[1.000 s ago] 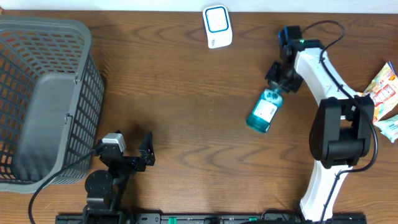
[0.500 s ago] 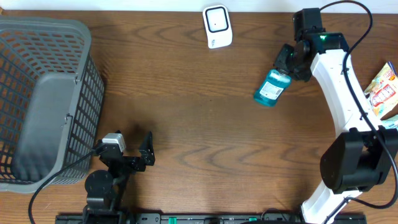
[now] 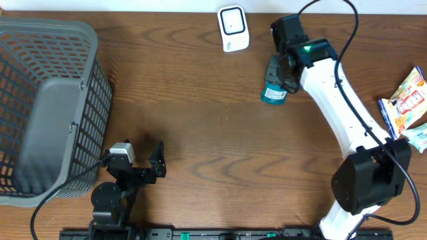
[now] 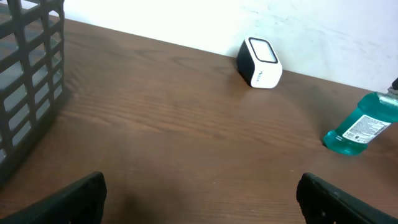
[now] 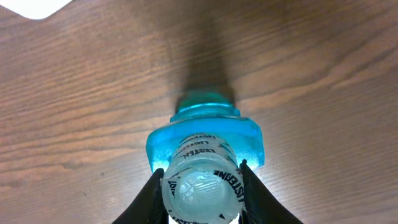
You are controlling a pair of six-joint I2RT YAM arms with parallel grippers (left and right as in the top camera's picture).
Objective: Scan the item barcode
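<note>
The item is a blue mouthwash bottle [image 3: 273, 94] with a clear cap [image 5: 203, 185] and a white label [image 4: 365, 127]. My right gripper [image 5: 202, 186] is shut on its cap and holds it off the table, bottom pointing down. It hangs just right of a white barcode scanner [image 3: 233, 28] that stands at the back edge of the table, also visible in the left wrist view [image 4: 260, 62]. My left gripper [image 3: 138, 160] rests near the front left, jaws wide open with nothing between them.
A grey mesh basket [image 3: 47, 110] takes up the left side of the table. Snack packets [image 3: 408, 103] lie at the right edge. The wooden tabletop [image 3: 200, 127] stretches between the arms.
The right arm has lifted the bottle off the table and carried it back and to the left, toward the scanner, turning it more upright. The left arm has not moved.
</note>
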